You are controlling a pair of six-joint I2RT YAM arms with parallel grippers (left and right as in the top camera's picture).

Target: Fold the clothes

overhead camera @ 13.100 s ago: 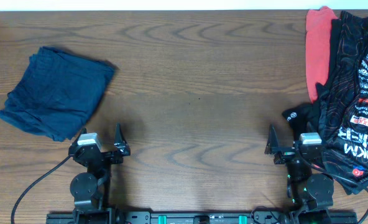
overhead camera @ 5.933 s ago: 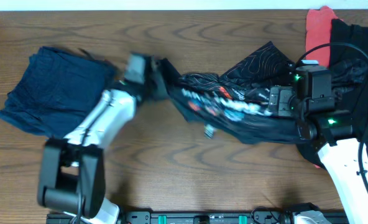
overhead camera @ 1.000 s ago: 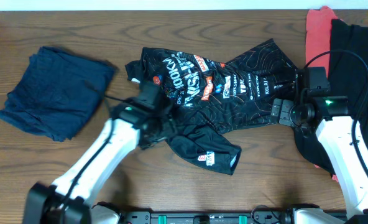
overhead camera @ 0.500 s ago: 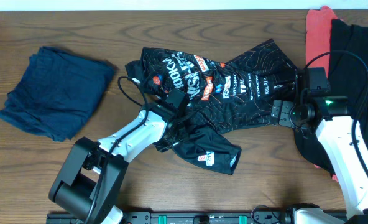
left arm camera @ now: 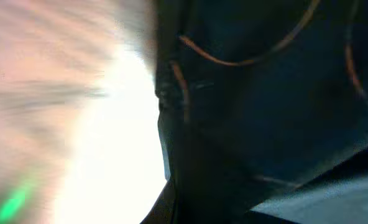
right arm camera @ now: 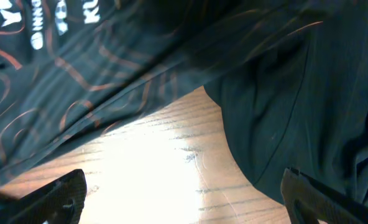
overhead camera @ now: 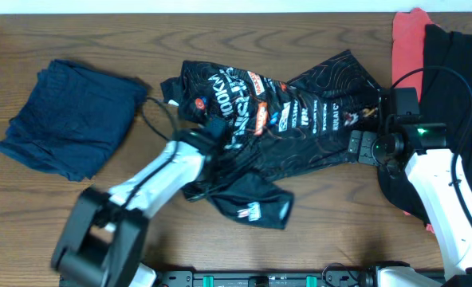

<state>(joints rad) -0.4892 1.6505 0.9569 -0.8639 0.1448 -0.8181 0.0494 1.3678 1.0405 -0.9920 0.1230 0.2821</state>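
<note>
— Now, where's your jersey (overhead camera: 300,119)?
— Mid-table, crumpled. Your left gripper (overhead camera: 212,134) is clamped on its nine o'clock side, and your right gripper (overhead camera: 355,145) gapes at three o'clock. Spreading step, I'd judge: pull it flat next.

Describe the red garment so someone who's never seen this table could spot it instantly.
On the wooden table, look to the far right corner. The red garment lies there against a pile of black clothes; it alone is plain red, with no lettering.

Black jersey (left arm camera: 265,93) close up — thin orange lines, left side blurred, overexposed
</note>
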